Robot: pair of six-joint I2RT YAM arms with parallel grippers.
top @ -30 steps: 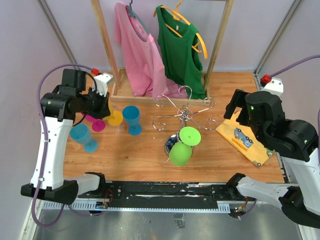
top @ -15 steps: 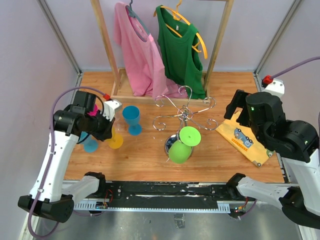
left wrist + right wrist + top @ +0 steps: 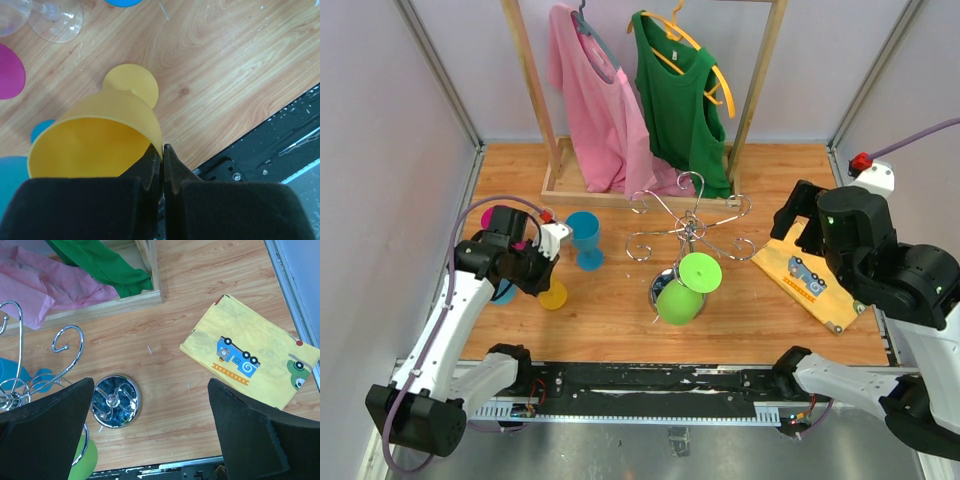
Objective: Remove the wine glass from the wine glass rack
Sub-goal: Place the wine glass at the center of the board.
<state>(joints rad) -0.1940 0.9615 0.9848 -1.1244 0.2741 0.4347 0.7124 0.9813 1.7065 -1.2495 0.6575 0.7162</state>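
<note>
Top external: my left gripper (image 3: 162,150) is clamped on the yellow glass (image 3: 100,130), lower left, off the wine glass rack (image 3: 692,232). A green glass (image 3: 678,303) hangs there, centre frame; my right gripper (image 3: 150,385) stands apart.

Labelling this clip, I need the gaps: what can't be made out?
Top view: the foot of the green glass covers whichever arm of the wine glass rack carries it.
Right wrist view: that glass is cut off by the bottom edge and the right pincer.
Left wrist view: the top edge cuts off the clear glass.
</note>
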